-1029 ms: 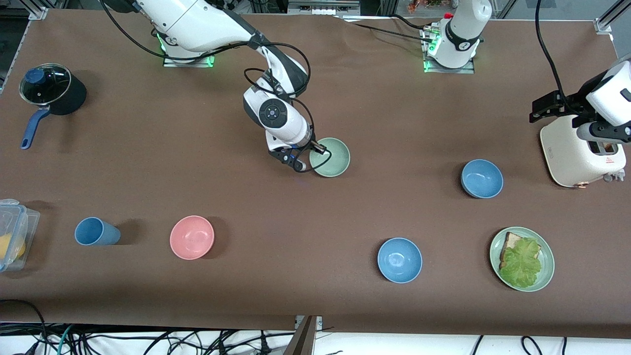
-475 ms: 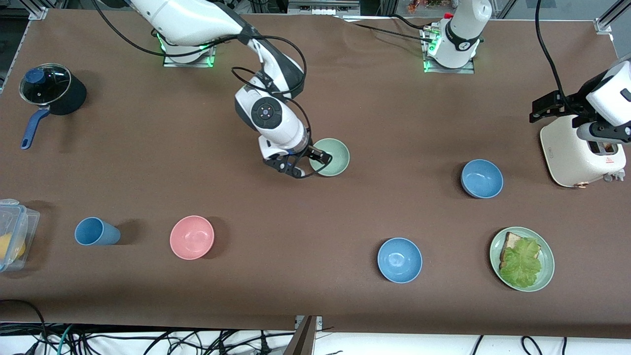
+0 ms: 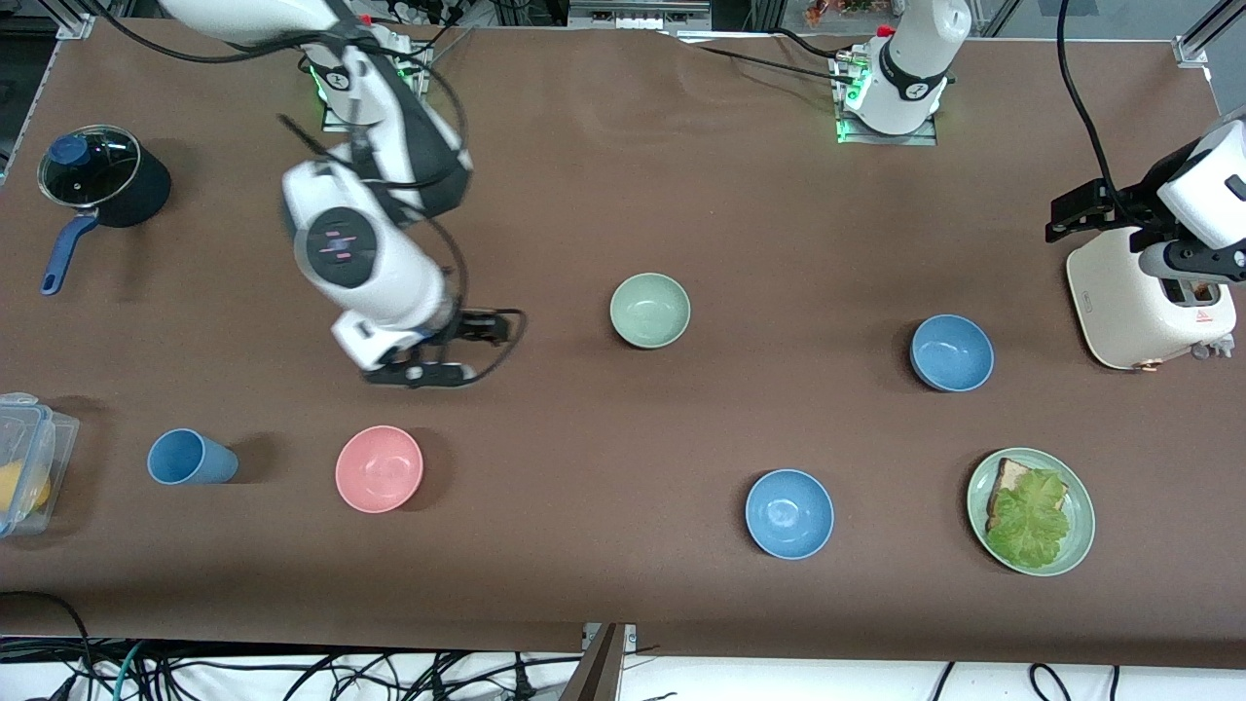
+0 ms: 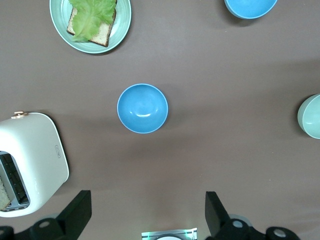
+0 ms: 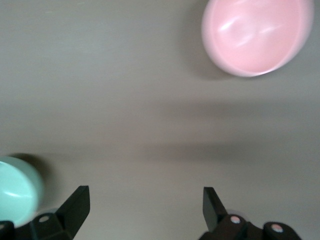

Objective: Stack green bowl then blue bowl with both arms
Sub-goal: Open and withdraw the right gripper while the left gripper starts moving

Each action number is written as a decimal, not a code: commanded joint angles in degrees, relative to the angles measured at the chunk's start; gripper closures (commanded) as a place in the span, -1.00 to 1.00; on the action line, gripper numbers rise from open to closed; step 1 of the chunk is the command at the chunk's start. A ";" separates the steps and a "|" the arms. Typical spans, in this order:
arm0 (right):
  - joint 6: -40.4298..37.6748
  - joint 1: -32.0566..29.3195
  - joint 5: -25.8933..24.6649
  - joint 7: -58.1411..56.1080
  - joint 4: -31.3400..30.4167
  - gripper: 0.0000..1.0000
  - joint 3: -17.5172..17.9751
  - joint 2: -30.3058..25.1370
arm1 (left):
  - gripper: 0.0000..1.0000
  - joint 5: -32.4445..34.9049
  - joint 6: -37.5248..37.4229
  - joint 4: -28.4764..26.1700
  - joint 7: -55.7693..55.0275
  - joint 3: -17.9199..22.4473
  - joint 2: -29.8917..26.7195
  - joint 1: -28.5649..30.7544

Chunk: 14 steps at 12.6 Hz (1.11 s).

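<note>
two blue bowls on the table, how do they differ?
The blue bowl near the toaster is the same sky blue as the other blue bowl.
The one near the toaster sits farther from the front camera, nearer the left arm's end; the other one sits nearer the camera, beside the green plate.
Both are upright, empty, about the same size, and untouched by either pincer.
</note>
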 commanded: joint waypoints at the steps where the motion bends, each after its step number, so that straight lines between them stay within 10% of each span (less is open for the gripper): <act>1: -6.14 -2.54 -0.19 -12.81 -0.62 -0.99 -5.17 -5.09 | -1.00 -1.37 -1.33 1.67 -0.30 -0.05 0.66 0.35; 8: -21.97 -3.25 0.87 -24.46 9.32 -0.99 -17.93 -7.31 | -1.00 -1.37 -1.24 1.67 -0.13 0.04 0.92 0.35; 14: -22.43 -7.56 1.31 -24.11 8.62 -0.99 -17.59 -9.41 | -1.00 -0.85 -0.80 2.73 0.67 0.56 4.61 5.35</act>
